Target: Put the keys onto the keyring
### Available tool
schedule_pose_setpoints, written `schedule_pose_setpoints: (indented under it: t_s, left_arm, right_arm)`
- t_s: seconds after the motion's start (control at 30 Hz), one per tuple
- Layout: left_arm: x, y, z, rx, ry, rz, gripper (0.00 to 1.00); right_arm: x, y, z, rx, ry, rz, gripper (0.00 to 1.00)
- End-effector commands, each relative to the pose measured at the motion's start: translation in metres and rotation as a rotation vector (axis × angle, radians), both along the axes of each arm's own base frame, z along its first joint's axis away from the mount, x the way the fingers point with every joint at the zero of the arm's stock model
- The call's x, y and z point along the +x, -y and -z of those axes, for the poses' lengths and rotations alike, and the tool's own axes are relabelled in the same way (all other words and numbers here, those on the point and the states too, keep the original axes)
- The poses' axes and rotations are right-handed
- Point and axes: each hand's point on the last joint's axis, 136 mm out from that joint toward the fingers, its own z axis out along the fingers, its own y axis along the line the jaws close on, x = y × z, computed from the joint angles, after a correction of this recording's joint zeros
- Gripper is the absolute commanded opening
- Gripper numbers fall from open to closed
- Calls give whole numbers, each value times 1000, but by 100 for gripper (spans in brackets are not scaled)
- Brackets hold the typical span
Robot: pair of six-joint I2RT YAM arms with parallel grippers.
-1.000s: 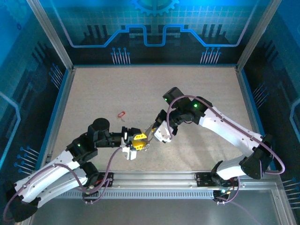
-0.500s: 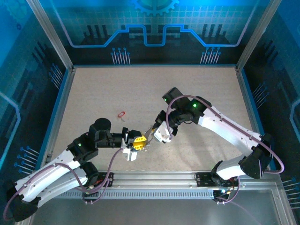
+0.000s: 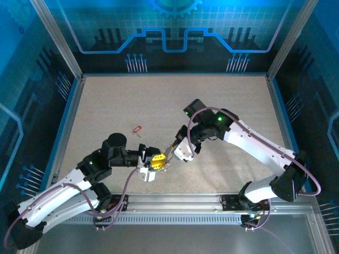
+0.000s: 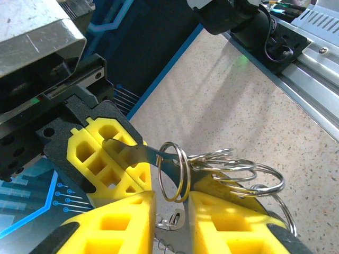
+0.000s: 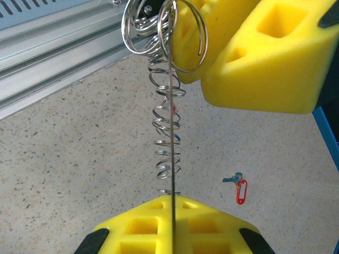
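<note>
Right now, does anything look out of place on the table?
Yes. A red-tagged key lies alone on the table, apart from the keyring. The left gripper is part open around that keyring, and the right gripper clamps a flat metal strip hooked into it. Nothing looks spilled or damaged.

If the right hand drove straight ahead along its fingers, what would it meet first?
The keyring: the flat metal strip pinched in the right hand pokes into one ring. Right behind sits the left hand part open by those rings, though depth is hard to judge.
</note>
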Motion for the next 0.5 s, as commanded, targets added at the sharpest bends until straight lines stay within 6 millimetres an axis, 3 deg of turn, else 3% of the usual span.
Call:
schedule_pose_setpoints:
  t_s: [0.0, 0.47]
  left_arm:
    - [-6, 3, -11, -15, 39, 41, 24]
    - [-4, 6, -14, -39, 55, 46, 23]
  right_arm:
    - [-1, -3, -13, 33, -24, -6, 0]
    - [0, 4, -11, 20, -37, 9, 0]
